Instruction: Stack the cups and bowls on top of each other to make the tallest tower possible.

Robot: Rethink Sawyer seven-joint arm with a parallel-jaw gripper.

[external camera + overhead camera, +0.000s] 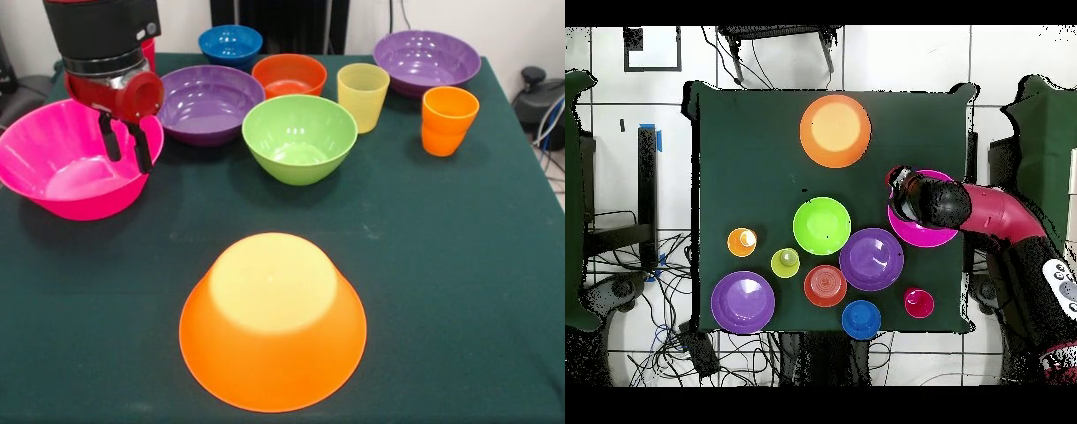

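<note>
Dark green tablecloth [459, 265] | tiled floor [895, 60] | pincer [125, 150] over pink bowl [53, 168]

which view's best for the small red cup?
Overhead. The small red tapered plastic cup shows whole there, standing open side up near the table edge, beside the small blue plastic bowl. In the front view the arm hides nearly all of it; only a red sliver shows.
</note>
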